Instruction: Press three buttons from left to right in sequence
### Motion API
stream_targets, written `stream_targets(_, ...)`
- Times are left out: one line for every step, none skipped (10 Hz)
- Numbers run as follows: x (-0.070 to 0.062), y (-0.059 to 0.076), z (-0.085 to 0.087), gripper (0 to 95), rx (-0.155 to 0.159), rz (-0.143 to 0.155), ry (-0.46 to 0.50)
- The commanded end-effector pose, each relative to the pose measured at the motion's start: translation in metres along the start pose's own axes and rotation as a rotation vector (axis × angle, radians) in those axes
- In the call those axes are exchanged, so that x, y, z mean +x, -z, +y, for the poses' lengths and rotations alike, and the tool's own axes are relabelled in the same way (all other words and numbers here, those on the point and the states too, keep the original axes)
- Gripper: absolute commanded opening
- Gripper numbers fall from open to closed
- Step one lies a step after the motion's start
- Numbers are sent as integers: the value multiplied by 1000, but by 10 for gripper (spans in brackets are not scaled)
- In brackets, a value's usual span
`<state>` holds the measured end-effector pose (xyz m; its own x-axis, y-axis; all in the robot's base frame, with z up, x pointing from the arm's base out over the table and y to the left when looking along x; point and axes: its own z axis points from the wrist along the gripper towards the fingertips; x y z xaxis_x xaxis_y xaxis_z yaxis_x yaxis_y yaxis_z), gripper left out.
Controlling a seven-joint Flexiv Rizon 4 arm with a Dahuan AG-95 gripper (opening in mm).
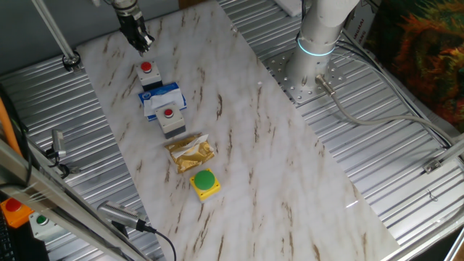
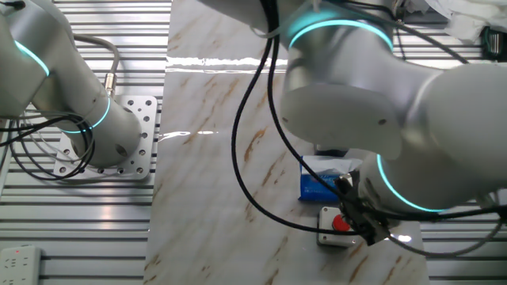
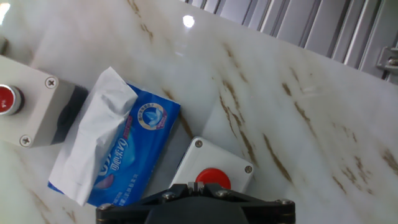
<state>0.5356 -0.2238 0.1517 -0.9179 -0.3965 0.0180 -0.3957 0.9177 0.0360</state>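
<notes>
Three button boxes lie in a diagonal row on the marble table. The first grey-white box with a red cap (image 1: pixel 148 72) is at the far end, the second grey-white box with a red cap (image 1: pixel 170 118) is midway, and the yellow box with a green dome (image 1: pixel 205 182) is nearest. My gripper (image 1: pixel 143 46) hangs just above and beyond the first box. In the hand view the fingertips (image 3: pixel 200 188) touch each other, shut on nothing, right over the first box's red cap (image 3: pixel 212 177). The second box (image 3: pixel 25 106) shows at the left. The other fixed view shows the gripper (image 2: pixel 363 224) beside the first box (image 2: pixel 334 230).
A blue-and-white tissue packet (image 1: pixel 162 98) lies between the two grey-white boxes. A crinkled gold foil packet (image 1: pixel 191 152) lies between the second box and the yellow box. The arm's base (image 1: pixel 313 54) stands to the right. An orange box (image 1: pixel 13 210) sits off the table at the lower left.
</notes>
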Motion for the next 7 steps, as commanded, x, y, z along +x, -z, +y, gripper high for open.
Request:
stream_targets(-1, -1, 3, 0, 2, -7, -9)
stream_targets(-10, 1, 11, 0, 0, -7, -31)
stream_targets(-13, 3, 14, 0, 0, -5, -40)
stream_targets(-22, 7, 25, 0, 1, -2, -59)
stream_targets(-28, 10, 33, 0, 2, 0, -70)
stream_targets(-33, 12, 39, 0, 1, 4, -79)
stream_targets(-33, 12, 40, 0, 2, 5, -80)
